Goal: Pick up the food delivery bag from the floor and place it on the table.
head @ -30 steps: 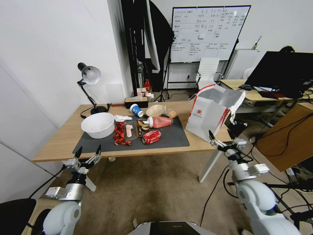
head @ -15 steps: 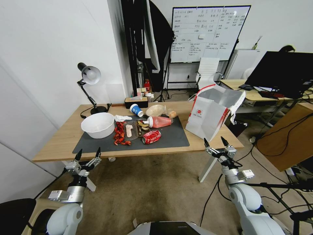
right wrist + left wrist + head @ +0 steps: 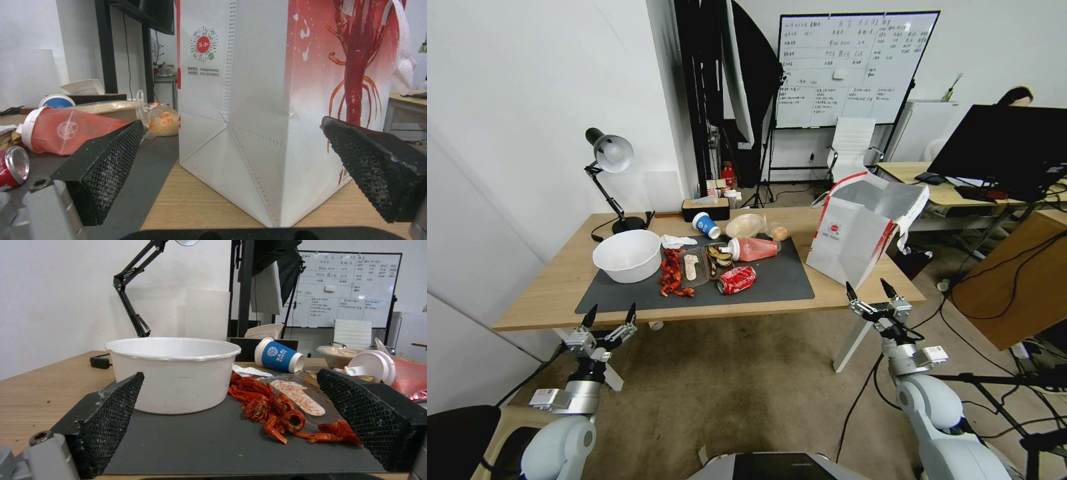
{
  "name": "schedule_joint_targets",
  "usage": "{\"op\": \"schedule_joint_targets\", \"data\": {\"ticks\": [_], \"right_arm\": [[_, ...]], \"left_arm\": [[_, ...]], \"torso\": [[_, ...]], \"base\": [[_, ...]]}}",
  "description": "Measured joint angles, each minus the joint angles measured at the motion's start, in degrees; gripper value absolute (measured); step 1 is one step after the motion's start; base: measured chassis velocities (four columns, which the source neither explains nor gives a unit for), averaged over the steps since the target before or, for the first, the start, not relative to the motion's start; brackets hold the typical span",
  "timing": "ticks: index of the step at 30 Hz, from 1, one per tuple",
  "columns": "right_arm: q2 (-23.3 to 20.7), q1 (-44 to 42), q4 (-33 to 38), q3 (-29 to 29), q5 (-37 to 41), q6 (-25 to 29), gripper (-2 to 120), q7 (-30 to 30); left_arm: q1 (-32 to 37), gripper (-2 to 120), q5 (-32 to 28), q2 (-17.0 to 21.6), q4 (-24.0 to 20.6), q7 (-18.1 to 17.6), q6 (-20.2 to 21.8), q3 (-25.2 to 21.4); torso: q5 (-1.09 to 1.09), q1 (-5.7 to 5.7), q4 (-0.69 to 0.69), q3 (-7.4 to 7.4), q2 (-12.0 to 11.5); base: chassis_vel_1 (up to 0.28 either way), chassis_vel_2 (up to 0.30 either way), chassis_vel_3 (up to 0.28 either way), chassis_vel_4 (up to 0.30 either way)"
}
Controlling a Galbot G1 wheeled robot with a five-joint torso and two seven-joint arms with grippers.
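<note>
Bag on the worktop, both claws spread

Bag first: we see the food delivery bag (image 3: pixel 864 230) standing on the right end of the worktop (image 3: pixel 547 293), its base on the bare wood just beside the dark grey mat (image 3: pixel 774 280). Its mouth gapes upward, silver lining showing, and a white strap handle (image 3: pixel 402 50) hangs down its far side. From the right wrist camera we get the round red logo and a big red crayfish print on the neighbouring face.

The right claw (image 3: pixel 870 299) sits just off the near edge of the worktop, right in front of the bag, fingers spread wide and touching nothing. Across from it, the left claw (image 3: pixel 608 321) hangs below the near edge at the worktop's left end, likewise spread and empty.

On the mat we spot a white bowl (image 3: pixel 627 255), a heap of red crayfish shells (image 3: pixel 670 273), a crushed red can (image 3: pixel 737 280), a tipped pink bottle (image 3: pixel 754 249) and a blue paper cup (image 3: pixel 706 225) lying on its side. Down below, the floor (image 3: pixel 727 393) carries black cables near the right arm.
</note>
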Motion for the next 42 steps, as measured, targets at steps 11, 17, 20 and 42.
{"op": "schedule_joint_targets", "data": {"ticks": [11,17,20,42], "right_arm": [[-0.02,0.01,0.02,0.02,0.02,0.00,100,0.00],[-0.02,0.01,0.04,0.02,0.02,0.00,100,0.00],[-0.03,0.01,0.05,0.02,0.02,-0.01,100,0.00],[-0.03,0.01,0.12,0.02,0.08,-0.05,100,0.06]], "left_arm": [[0.00,100,-0.01,0.01,0.00,0.00,0.03,-0.02],[0.00,100,-0.03,0.01,0.00,-0.01,0.04,-0.02],[0.00,100,-0.05,0.01,-0.01,-0.02,0.06,-0.02],[0.00,100,-0.11,0.01,-0.03,-0.04,0.13,-0.01]], "torso": [[0.00,0.00,0.00,0.00,0.00],[0.00,0.00,0.00,0.00,0.00],[0.00,-0.01,0.00,0.00,0.00],[0.00,0.00,0.00,0.00,0.00]], "base": [[0.000,0.000,0.000,0.000],[0.000,0.000,0.000,0.000],[0.000,0.000,0.000,0.000],[0.000,0.000,0.000,0.000]]}}
